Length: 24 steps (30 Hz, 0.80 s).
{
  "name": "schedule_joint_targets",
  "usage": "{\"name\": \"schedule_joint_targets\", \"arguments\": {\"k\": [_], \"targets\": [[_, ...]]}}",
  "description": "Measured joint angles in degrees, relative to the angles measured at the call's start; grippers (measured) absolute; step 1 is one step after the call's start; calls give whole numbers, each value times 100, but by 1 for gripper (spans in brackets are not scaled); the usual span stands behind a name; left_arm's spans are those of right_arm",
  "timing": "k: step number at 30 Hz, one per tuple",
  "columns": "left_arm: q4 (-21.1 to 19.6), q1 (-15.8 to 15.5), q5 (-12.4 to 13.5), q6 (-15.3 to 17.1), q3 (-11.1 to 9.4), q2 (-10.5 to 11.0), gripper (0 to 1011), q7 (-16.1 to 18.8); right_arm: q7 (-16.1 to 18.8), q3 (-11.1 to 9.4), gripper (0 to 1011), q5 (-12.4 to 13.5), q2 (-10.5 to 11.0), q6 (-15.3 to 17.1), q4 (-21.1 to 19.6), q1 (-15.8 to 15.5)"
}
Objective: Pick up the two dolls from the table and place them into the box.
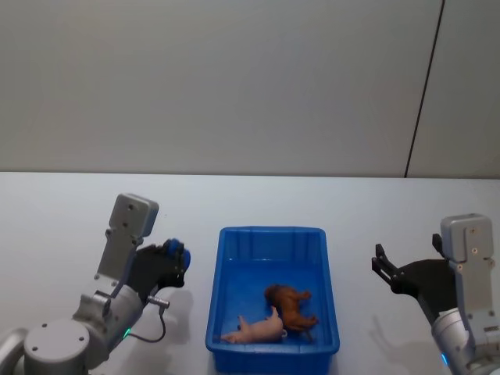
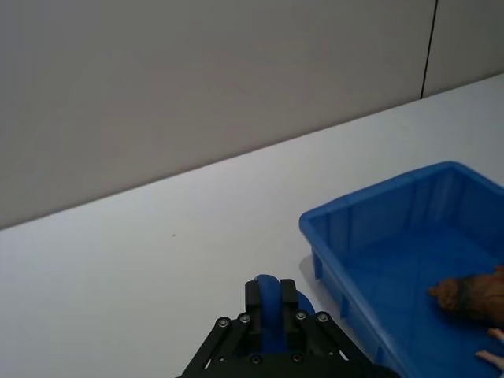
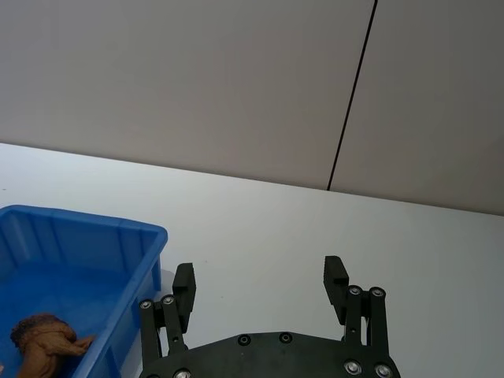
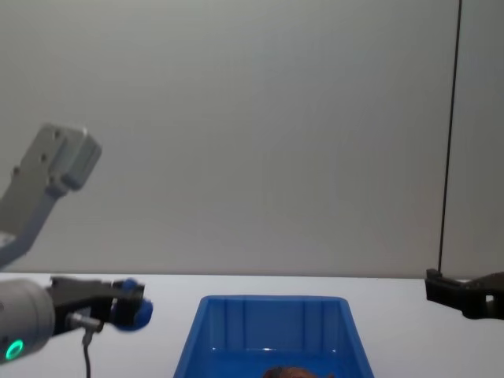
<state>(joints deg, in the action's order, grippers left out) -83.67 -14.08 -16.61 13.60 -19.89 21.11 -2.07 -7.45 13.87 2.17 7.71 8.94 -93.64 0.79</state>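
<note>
Blue doll [image 1: 176, 254] was gripped by left gripper [image 1: 173, 262] fingers beside the box [image 1: 218, 312]; right gripper [image 1: 383, 268] fingers were spread apart.

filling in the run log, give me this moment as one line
left end effector: shut on blue doll, left of box | right end effector: open, empty, right of box | in box: brown doll, pink doll

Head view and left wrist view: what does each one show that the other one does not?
The head view alone shows the right hand, open beside the box, and most of the pale pink doll. The left wrist view alone shows the blue doll close up between the fingers of the left hand. Both show the blue box on the white table with the brown doll inside.
</note>
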Motion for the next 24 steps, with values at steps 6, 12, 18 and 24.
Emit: {"name": "schedule_joint_targets", "arguments": {"k": [6,12,18,24], "targets": [[-258,-17,85,-90,18,37,105,-241,0,0,1003,0,0,0,0,0],[-364,-53,88,-224,25,45,75,-570,0,0,1003,0,0,0,0,0],[-376,-121,0,-403,26,21,63,-1000,0,0,1003,0,0,0,0,0],[-265,-217,-118,-584,-2,-46,63,-1477,0,0,1003,0,0,0,0,0]]}}
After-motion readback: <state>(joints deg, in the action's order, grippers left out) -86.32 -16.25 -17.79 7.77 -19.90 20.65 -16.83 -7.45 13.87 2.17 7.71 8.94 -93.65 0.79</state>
